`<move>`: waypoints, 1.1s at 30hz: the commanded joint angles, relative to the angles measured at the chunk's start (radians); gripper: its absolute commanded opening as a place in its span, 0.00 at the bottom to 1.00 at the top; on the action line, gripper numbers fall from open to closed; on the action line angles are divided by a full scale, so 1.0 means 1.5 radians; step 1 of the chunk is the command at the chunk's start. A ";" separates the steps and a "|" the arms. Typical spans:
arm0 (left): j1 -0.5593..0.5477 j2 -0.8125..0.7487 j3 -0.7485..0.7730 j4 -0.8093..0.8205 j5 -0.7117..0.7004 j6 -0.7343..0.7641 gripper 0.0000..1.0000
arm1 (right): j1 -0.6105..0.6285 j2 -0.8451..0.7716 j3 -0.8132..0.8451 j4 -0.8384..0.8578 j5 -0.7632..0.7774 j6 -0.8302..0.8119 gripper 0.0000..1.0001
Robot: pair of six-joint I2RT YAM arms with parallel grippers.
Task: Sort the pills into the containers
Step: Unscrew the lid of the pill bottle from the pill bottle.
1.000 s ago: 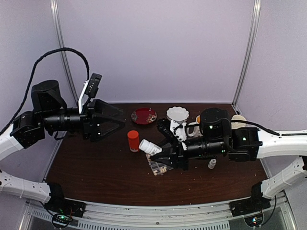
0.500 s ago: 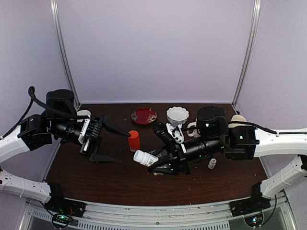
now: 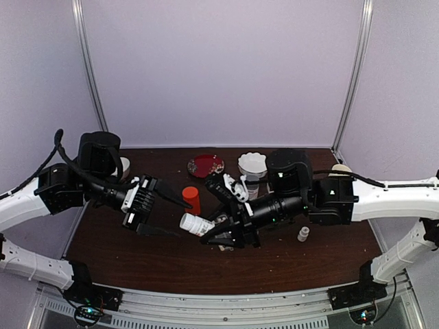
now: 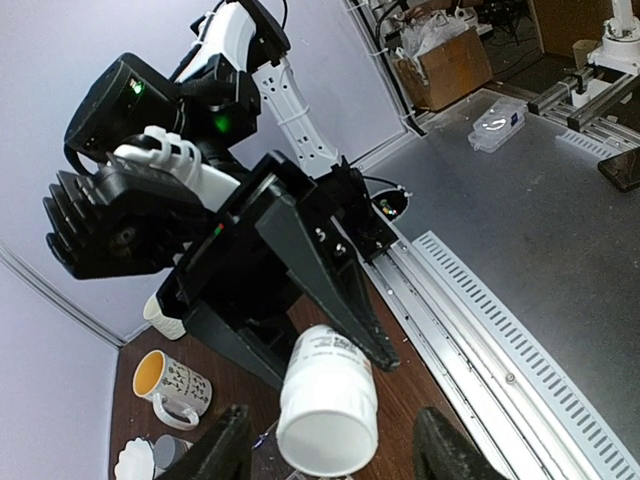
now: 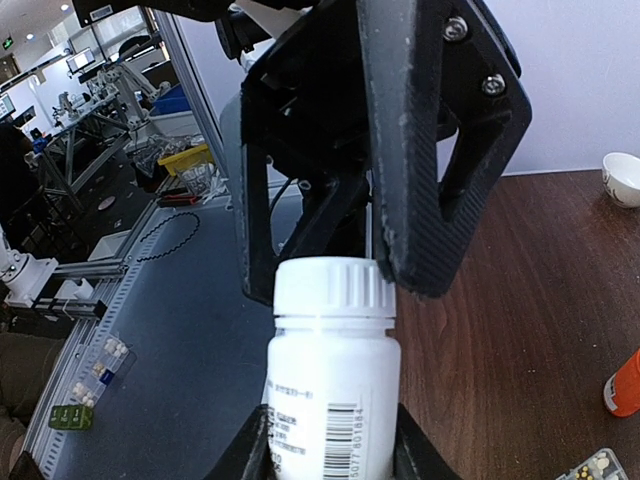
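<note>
My right gripper (image 3: 214, 232) is shut on the body of a white bottle (image 3: 195, 223), lifted off the table with its ribbed cap pointing left. My left gripper (image 3: 164, 214) is open around that cap, one finger (image 5: 430, 180) close beside it and a gap on the other side. In the left wrist view the cap (image 4: 328, 435) faces the camera between my left gripper's (image 4: 335, 455) spread fingers. A corner of the clear pill box (image 5: 596, 466), with pale pills in it, shows at the lower right of the right wrist view. It lies mostly hidden under my right gripper in the top view.
An orange-red bottle (image 3: 191, 200) stands just behind the two grippers. A red plate (image 3: 206, 164) and a white bowl (image 3: 254, 163) sit at the back. A small white bottle (image 3: 302, 234) stands to the right, and a patterned mug (image 4: 170, 385) behind my right arm.
My left gripper has swung down and to the right onto the bottle's cap, its jaws narrowing. My right gripper has carried the white bottle leftward to meet it.
</note>
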 commanded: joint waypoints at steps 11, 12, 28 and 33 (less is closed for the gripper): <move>-0.003 0.005 0.014 0.012 -0.014 0.013 0.39 | 0.001 0.013 0.034 0.002 0.005 0.002 0.11; -0.003 0.005 0.014 0.012 -0.016 0.011 0.35 | 0.001 0.014 0.034 0.000 0.006 0.002 0.10; -0.006 0.022 -0.006 0.217 -0.088 -0.468 0.01 | 0.062 -0.049 0.008 -0.060 0.426 -0.155 0.08; -0.008 0.029 0.018 0.241 -0.154 -0.685 0.00 | 0.096 -0.070 -0.027 -0.006 0.591 -0.207 0.04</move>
